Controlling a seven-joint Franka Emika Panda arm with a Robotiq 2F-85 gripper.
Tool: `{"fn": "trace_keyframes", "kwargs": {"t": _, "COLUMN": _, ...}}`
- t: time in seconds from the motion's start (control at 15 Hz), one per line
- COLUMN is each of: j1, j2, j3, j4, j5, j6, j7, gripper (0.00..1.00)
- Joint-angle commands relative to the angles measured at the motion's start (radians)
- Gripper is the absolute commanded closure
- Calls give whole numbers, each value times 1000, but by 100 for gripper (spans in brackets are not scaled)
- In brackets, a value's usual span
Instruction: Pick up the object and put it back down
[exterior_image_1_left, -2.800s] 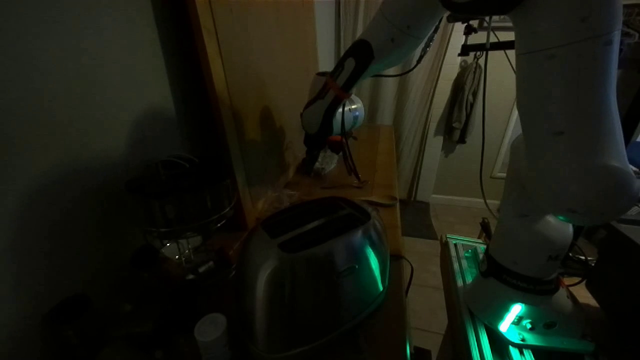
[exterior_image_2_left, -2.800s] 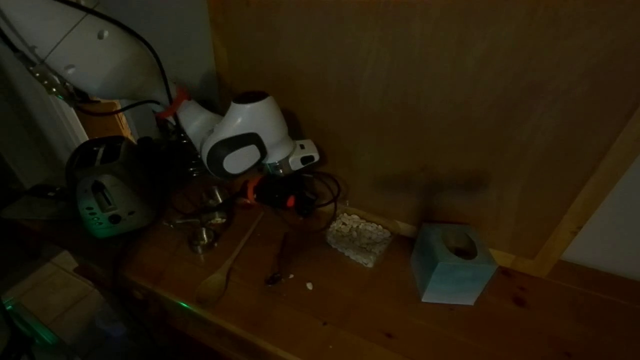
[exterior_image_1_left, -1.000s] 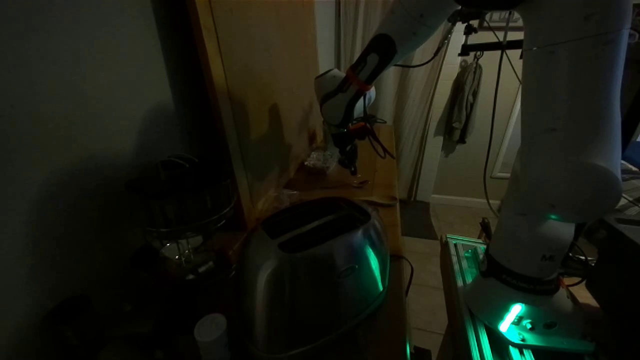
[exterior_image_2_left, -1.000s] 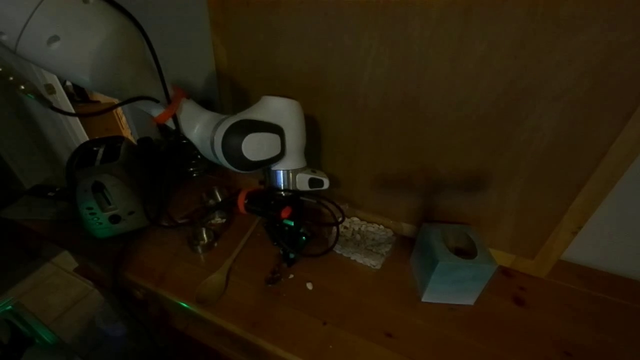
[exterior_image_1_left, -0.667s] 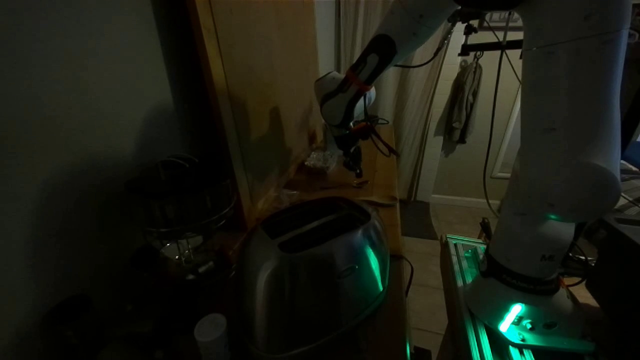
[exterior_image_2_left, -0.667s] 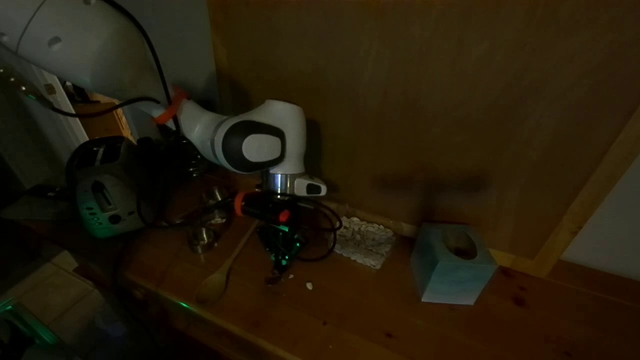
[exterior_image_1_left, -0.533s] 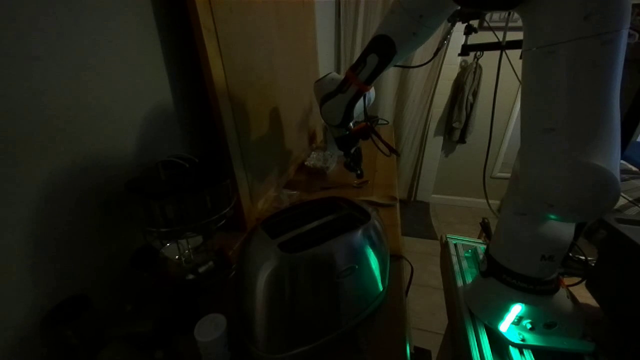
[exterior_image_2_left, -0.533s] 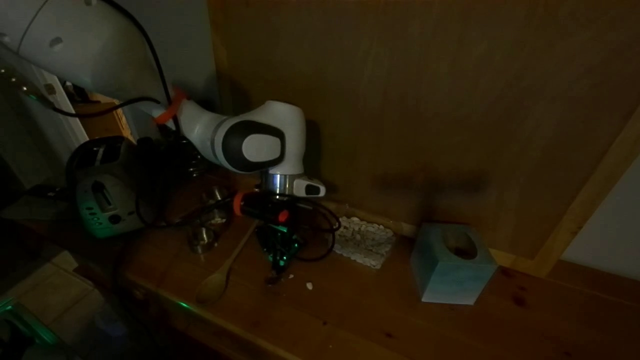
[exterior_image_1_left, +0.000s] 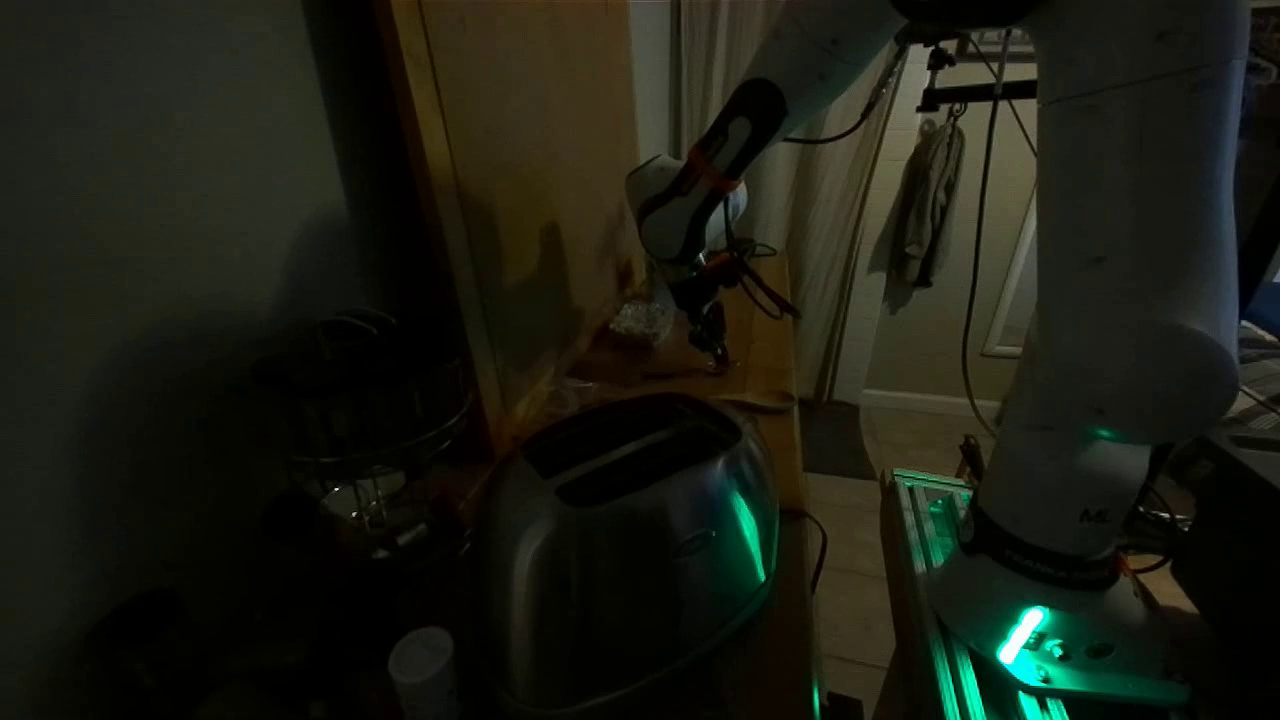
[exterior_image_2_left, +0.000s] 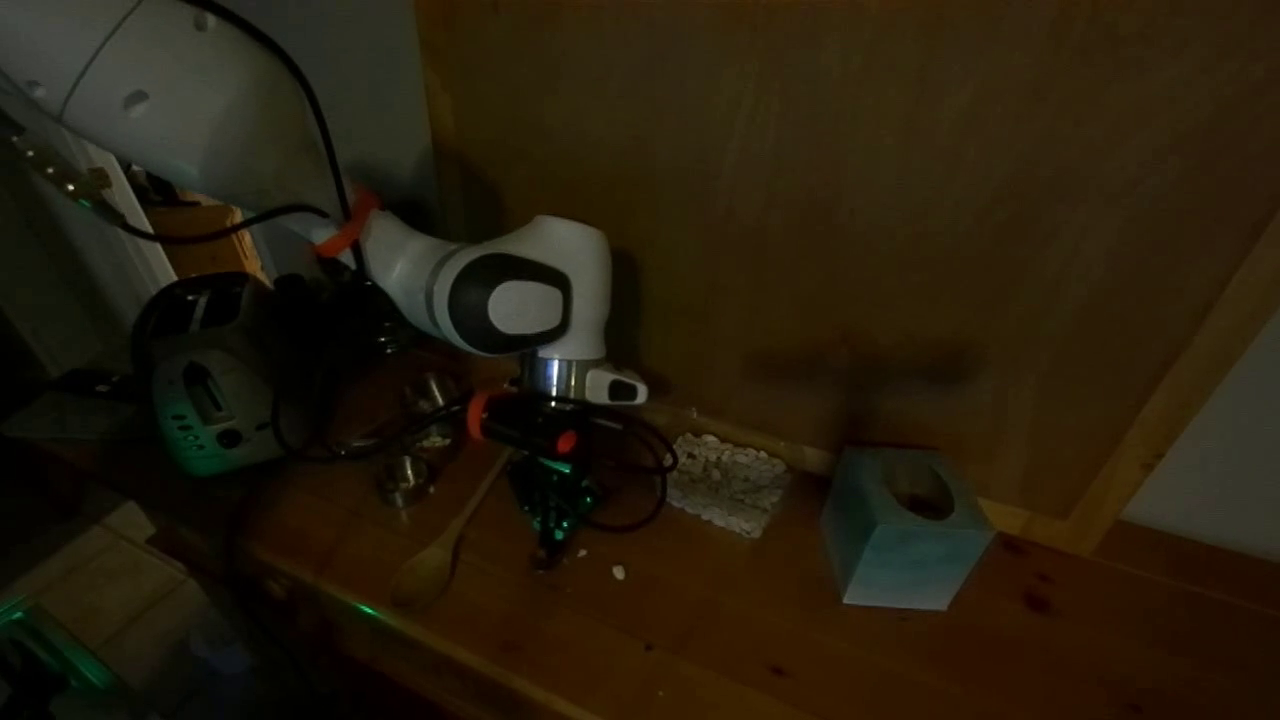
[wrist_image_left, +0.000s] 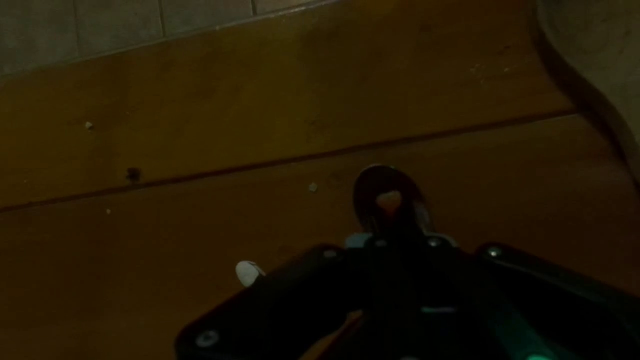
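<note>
A dark metal spoon (wrist_image_left: 377, 181) lies on the wooden tabletop in the wrist view. Its rounded bowl shows just beyond my fingertips, with a small reflection in it. The rest of the spoon is hidden by the gripper. My gripper (wrist_image_left: 406, 241) points down at the spoon, with its fingers drawn fairly close together. The space between the fingers is too dark to tell whether they touch the spoon's handle. In both exterior views, the gripper (exterior_image_1_left: 718, 355) is low at the spoon, near the tabletop; it also shows here (exterior_image_2_left: 546, 545).
A steel toaster (exterior_image_1_left: 630, 560) stands on the counter. A wooden spoon (exterior_image_2_left: 424, 575), metal cups (exterior_image_2_left: 405, 482), a clear container of white pieces (exterior_image_2_left: 728, 485) and a blue tissue box (exterior_image_2_left: 905, 550) are around the gripper. A loose white piece (wrist_image_left: 247, 273) lies close by. A wooden panel (exterior_image_2_left: 850, 220) rises behind.
The gripper has moved from beside the container by the wall toward the table's front, over the spoon. In the last half second it has lowered slightly to the spoon.
</note>
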Motion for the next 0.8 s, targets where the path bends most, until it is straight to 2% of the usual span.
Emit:
{"fn": "trace_keyframes", "kwargs": {"t": 0.0, "j1": -25, "j2": 18, "j3": 24, "j4": 27, "j5": 25, "j6": -25, "j7": -32, "gripper": 93}}
{"fn": "trace_keyframes", "kwargs": {"t": 0.2, "j1": -27, "j2": 14, "j3": 28, "j4": 24, "j5": 27, "j6": -28, "j7": -39, "gripper": 92}}
{"fn": "trace_keyframes", "kwargs": {"t": 0.27, "j1": -27, "j2": 14, "j3": 29, "j4": 25, "j5": 27, "j6": -28, "j7": -41, "gripper": 85}}
{"fn": "trace_keyframes", "kwargs": {"t": 0.4, "j1": -29, "j2": 15, "j3": 30, "j4": 26, "j5": 27, "j6": -29, "j7": -44, "gripper": 63}}
{"fn": "trace_keyframes", "kwargs": {"t": 0.6, "j1": -31, "j2": 16, "j3": 30, "j4": 28, "j5": 25, "j6": -29, "j7": -47, "gripper": 44}}
{"fn": "trace_keyframes", "kwargs": {"t": 0.67, "j1": -31, "j2": 16, "j3": 30, "j4": 30, "j5": 26, "j6": -29, "j7": -48, "gripper": 41}}
{"fn": "trace_keyframes", "kwargs": {"t": 0.73, "j1": -32, "j2": 16, "j3": 30, "j4": 30, "j5": 25, "j6": -29, "j7": -49, "gripper": 57}}
